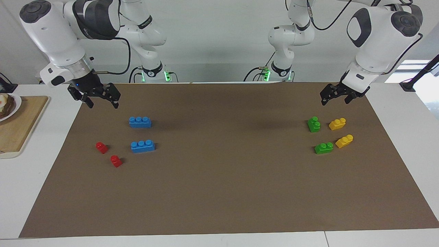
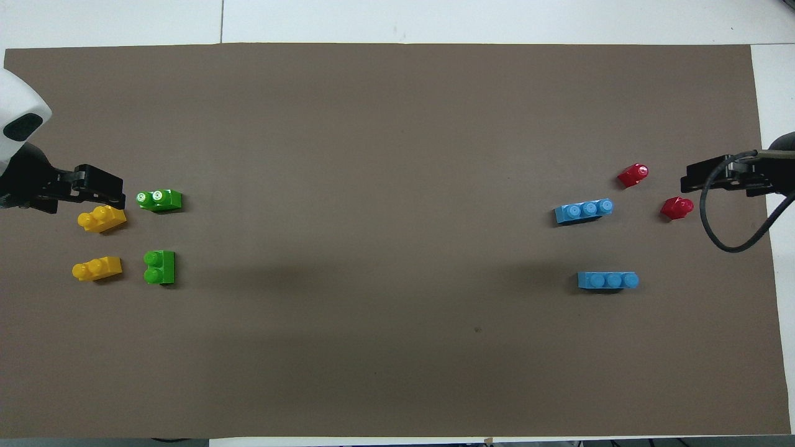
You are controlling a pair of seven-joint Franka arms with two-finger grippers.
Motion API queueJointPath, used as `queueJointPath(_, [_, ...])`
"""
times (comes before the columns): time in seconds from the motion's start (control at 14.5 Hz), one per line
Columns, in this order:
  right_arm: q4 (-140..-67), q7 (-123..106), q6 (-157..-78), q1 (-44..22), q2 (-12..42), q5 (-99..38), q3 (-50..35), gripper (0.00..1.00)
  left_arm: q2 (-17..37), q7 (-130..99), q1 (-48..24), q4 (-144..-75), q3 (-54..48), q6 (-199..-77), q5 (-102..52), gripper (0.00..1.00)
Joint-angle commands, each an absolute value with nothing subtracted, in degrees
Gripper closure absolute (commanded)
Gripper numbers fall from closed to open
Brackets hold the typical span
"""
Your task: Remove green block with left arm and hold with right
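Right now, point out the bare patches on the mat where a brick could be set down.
The widest free patch is the middle of the brown mat, bordered by the blue bricks and the green bricks. The strip farthest from the robots is also bare. It is crowded at the left arm's end, where green and yellow bricks cluster.

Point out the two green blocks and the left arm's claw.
Green block nearer the robots point(image 1: 313, 124): facing view, on its studded top.
Green block farther from the robots point(image 1: 323, 148): facing view, on its studded top.
Left claw point(image 1: 337, 97): facing view, midway between its fingertips.
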State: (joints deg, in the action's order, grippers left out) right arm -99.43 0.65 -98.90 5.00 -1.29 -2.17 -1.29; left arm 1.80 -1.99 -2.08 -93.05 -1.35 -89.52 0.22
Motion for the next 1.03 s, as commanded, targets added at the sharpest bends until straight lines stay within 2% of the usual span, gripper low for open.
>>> queueJointPath(0.0, [-97.30, -0.88, -98.44, 5.36, -0.09, -0.18, -1.67, 0.00, 0.53, -2.37, -2.90, -93.08, -0.97, -89.47, -0.35, 0.00])
queueJointPath(0.55, [-94.75, -0.35, -92.12, 5.01, 0.00, -0.88, -1.67, 0.00, 0.62, -3.08, -2.90, -92.64, -1.05, -89.82, -0.35, 0.00])
queueJointPath(0.96, [-94.22, -0.35, -91.23, 5.01, 0.09, -0.97, -1.67, 0.00, 0.53, -3.08, -2.90, -92.73, -1.05, -89.74, -0.35, 0.00])
